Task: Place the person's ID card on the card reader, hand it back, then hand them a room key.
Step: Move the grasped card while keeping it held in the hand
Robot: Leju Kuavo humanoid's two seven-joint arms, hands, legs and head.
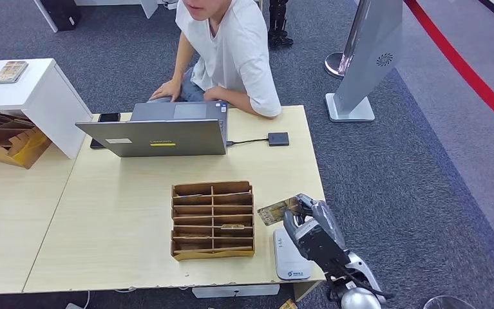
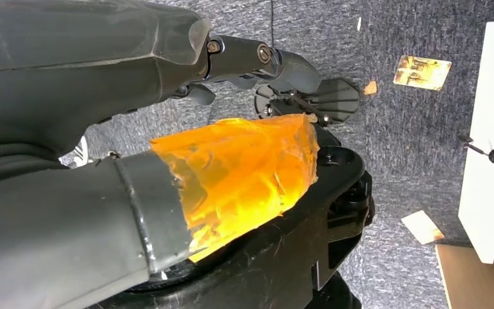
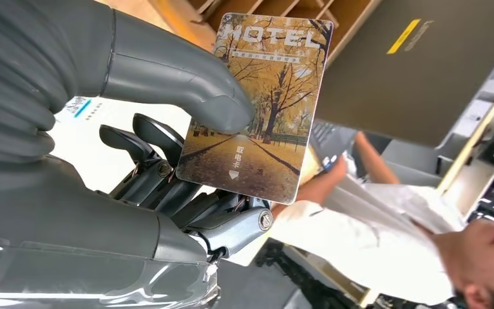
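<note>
The right robot hand (image 1: 308, 222) pinches the key card (image 1: 274, 210) between thumb and fingers near the table's (image 1: 115, 225) right edge, partly hiding the reader (image 1: 287, 261). Whether the left robot hand (image 2: 186, 71) grips anything, I cannot tell.

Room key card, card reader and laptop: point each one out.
Room key card (image 3: 257, 106), right wrist view, on its printed face.
Card reader (image 1: 288, 261), head view, on its white top.
Laptop (image 1: 160, 137), head view, on the back of its lid.
</note>
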